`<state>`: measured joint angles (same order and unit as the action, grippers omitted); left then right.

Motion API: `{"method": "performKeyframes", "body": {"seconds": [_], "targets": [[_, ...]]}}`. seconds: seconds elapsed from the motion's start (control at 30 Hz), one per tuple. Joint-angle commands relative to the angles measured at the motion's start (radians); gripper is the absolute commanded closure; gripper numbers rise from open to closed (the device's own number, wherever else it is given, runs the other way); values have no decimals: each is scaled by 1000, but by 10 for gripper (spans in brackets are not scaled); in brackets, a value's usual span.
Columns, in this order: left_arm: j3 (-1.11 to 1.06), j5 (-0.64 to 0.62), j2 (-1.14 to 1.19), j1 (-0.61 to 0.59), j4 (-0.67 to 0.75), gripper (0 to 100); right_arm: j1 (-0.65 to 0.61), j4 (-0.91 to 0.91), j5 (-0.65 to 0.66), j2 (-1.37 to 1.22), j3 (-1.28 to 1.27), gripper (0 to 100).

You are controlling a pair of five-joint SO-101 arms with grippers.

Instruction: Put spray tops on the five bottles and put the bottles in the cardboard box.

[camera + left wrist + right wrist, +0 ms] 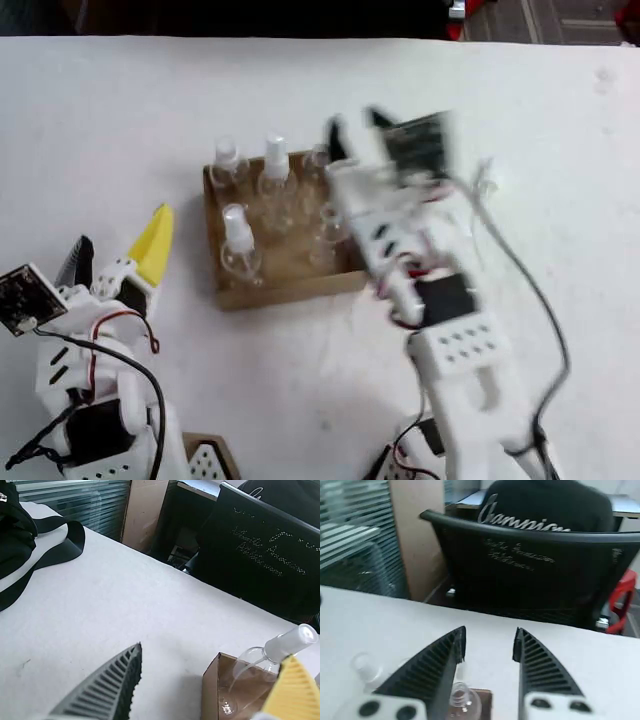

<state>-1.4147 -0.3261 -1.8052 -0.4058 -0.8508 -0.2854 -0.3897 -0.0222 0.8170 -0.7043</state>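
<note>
Expect tipping among bottles (240,250) standing close-packed in the box (290,285) if nudged by the right gripper (354,122), spread empty over the box's right side. Treat as slippery: clear glossy walls, round bellies, narrow necks, 3 visibly capped. Note soft brown cardboard walls. Leave left gripper (120,230), likewise spread empty, beside the box.

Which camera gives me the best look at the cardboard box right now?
The high view: the cardboard box shows nearly whole from above, bottles inside, an arm over one side. The left wrist view catches one corner and a bottle; the right wrist view, just a brown sliver.
</note>
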Motion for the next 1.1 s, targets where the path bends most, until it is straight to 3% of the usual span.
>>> {"method": "performKeyframes", "body": {"seconds": [0.0,0.4,0.57,0.9,1.07], "targets": [[5,-6,-12,-8,31,605,137,-193,-49,-7,210,864],[-41,-6,-12,-7,94,605,524,-555,-48,-588,758,864],[-41,-6,-12,-7,94,605,544,-731,75,-951,1057,864],[-41,-6,-12,-7,94,605,547,-1040,138,-1633,1826,864],[-41,-6,-12,-7,94,605,547,-1096,141,-1905,2150,864]]}}
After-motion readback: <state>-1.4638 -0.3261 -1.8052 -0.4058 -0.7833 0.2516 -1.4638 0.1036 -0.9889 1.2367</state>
